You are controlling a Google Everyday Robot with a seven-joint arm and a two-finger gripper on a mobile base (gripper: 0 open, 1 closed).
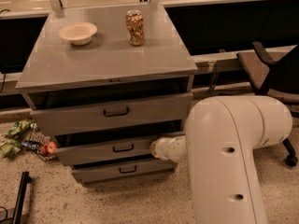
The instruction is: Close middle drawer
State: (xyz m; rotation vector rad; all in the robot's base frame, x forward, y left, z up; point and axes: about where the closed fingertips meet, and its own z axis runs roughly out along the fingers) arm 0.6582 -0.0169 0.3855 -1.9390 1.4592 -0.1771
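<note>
The middle drawer (93, 151) is a grey drawer with a small black bar handle (123, 148). It stands a little way out of the grey cabinet (107, 62), with a dark gap above its front. My gripper (154, 148) is at the end of the white arm (229, 153), up against the right part of the middle drawer's front panel. The fingers show at the arm's end. The top drawer (112, 112), with the tallest front, also stands out a little. The bottom drawer (124, 170) sits below.
On the cabinet top stand a white bowl (78, 32) and a drink can (135, 27). Snack bags and a red fruit (25, 139) lie on the floor at the left. A black bar (18, 199) lies at the lower left. An office chair (271, 73) stands at the right.
</note>
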